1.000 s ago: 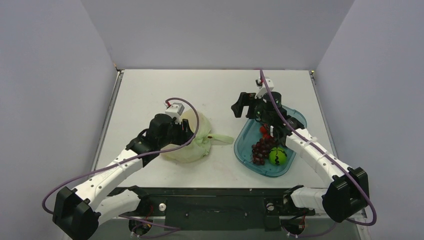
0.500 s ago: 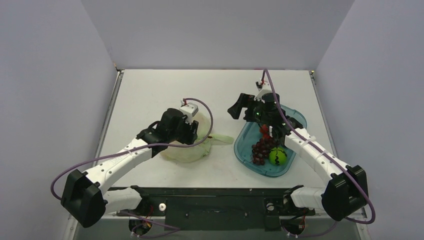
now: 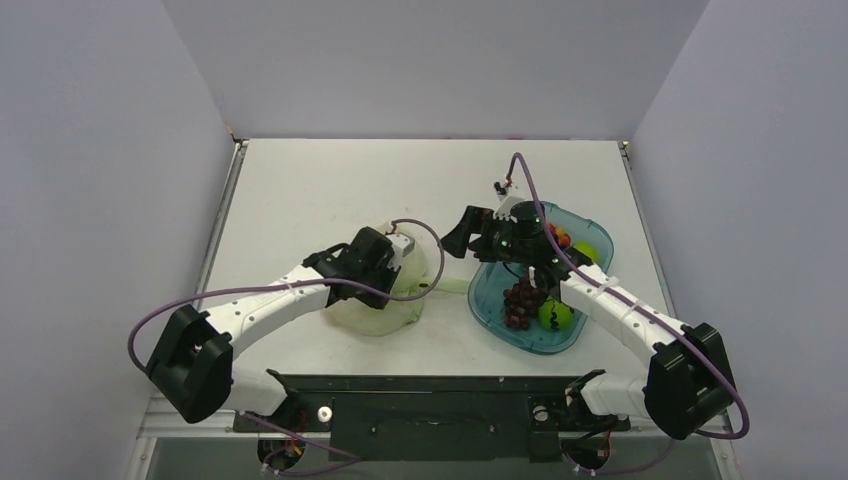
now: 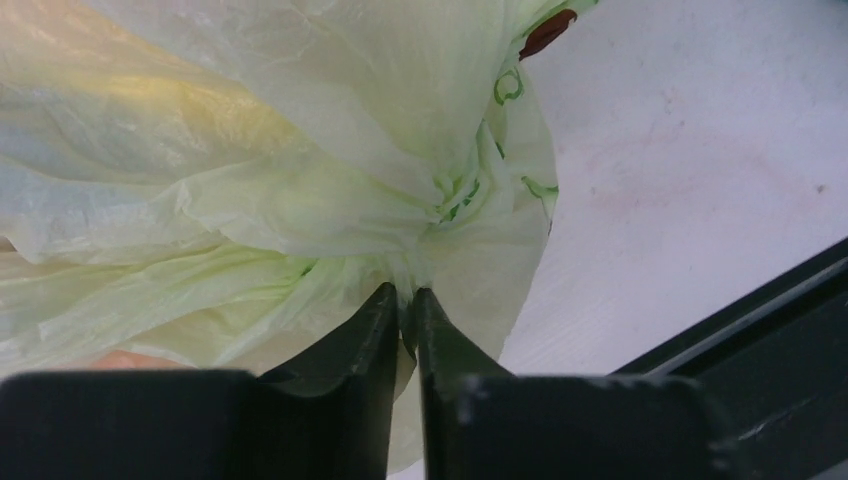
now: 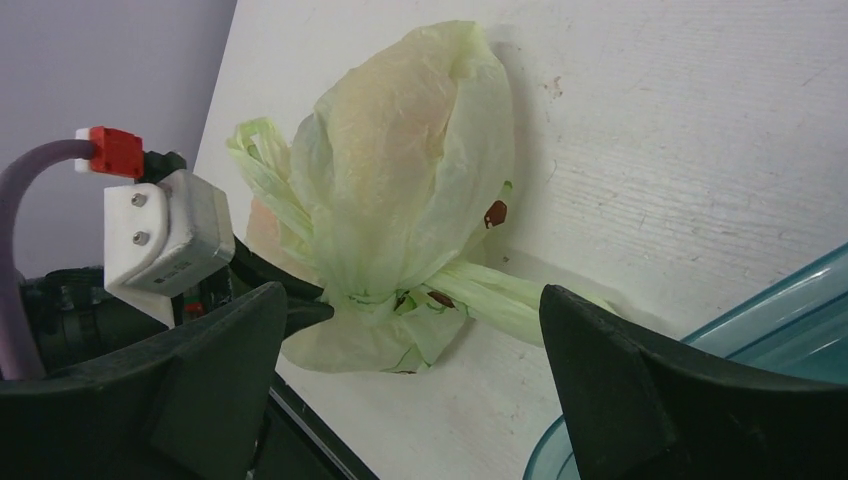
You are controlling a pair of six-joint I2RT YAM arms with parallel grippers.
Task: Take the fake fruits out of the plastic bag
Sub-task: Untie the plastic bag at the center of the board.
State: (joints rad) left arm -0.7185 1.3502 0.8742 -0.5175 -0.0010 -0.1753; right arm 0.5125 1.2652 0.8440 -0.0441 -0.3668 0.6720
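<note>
White table [image 3: 320, 190], lilac walls [image 3: 100, 150]; left jaws clamp the plastic bag [image 4: 300, 200], right jaws stand apart.

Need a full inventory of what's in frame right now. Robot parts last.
table: 1, white, under everything
plastic bag: 1, pale green, translucent, on the table left of the tray, neck bunched; contents hidden, an orange tint shows through
tray: 1, clear blue, right side of the table
grape bunch: 1, dark purple, in the tray
green round fruits: 2, green, in the tray, one at the near end, one at the far end
small red cluster: 1, red, far end of the tray
left gripper: 1, black, shut on the bag's bunched neck
right gripper: 1, black, open, facing the bag
</note>
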